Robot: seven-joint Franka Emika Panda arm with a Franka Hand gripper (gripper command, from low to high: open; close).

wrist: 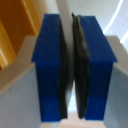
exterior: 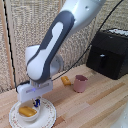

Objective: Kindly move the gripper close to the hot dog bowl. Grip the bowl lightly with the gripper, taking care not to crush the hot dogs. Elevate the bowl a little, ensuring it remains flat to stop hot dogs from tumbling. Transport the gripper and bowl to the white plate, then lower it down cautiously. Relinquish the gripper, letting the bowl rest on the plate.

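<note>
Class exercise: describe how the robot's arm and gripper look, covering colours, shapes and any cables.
The arm is glossy white with rounded segments and dark grey joint panels. A thin black cable curves behind it. The gripper is a flat white block with two short blue fingers, lined with black pads.

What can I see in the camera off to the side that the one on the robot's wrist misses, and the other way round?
Only the exterior view shows the white plate, the pink cup, a loose orange piece and a black appliance. Only the wrist view shows close up the blue fingers pressed on a thin white rim, apparently the hot dog bowl. Both show the gripper and yellow-orange food.
</note>
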